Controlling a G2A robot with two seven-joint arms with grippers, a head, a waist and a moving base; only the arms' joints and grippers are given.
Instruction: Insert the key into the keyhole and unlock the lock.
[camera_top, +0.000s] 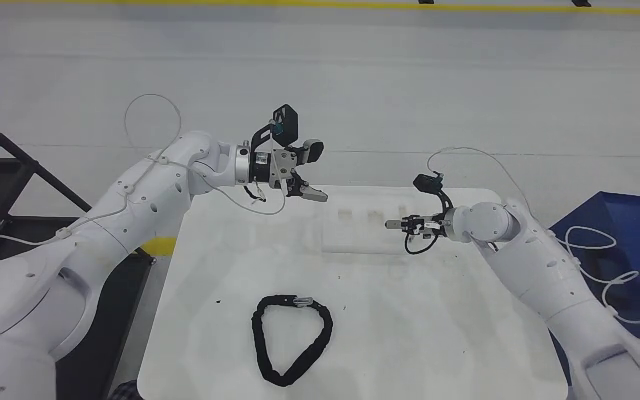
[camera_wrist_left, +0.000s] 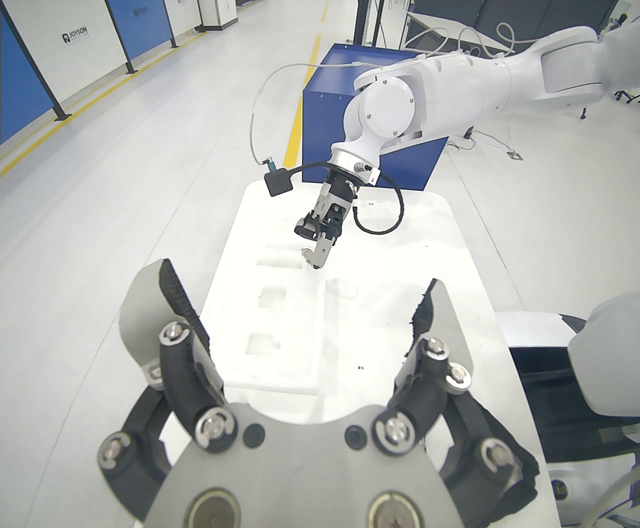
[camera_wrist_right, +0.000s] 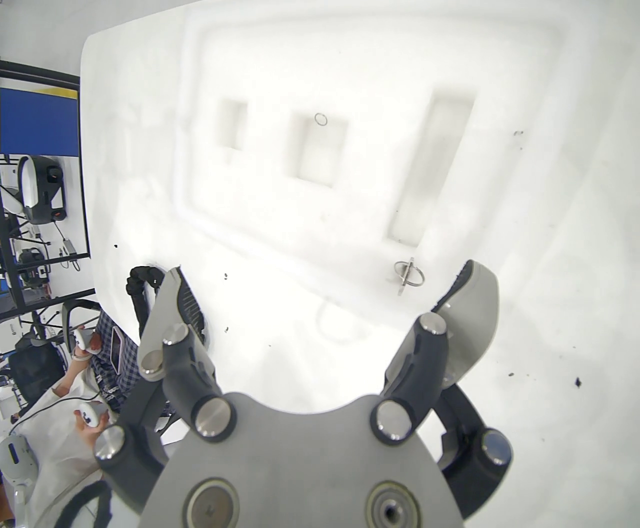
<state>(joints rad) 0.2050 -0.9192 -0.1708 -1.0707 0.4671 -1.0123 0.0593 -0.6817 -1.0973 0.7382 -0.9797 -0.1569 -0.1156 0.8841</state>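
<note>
right gripper: you have its jaws spread wide, gripping nothing, over the tray's edge.
key: small silver metal key on a wire ring stands upright just ahead of your fingertips, closer to one finger, by the end of the long slot.
tray: white foam tray with rectangular recesses, below and beyond the gripper. There's a small loose ring at the middle recess rim.
lock: black sleeved chain lock, a closed loop on the white table, well apart from both grippers.
left gripper: wide open too, holding nothing, facing your right one across the tray.
</note>
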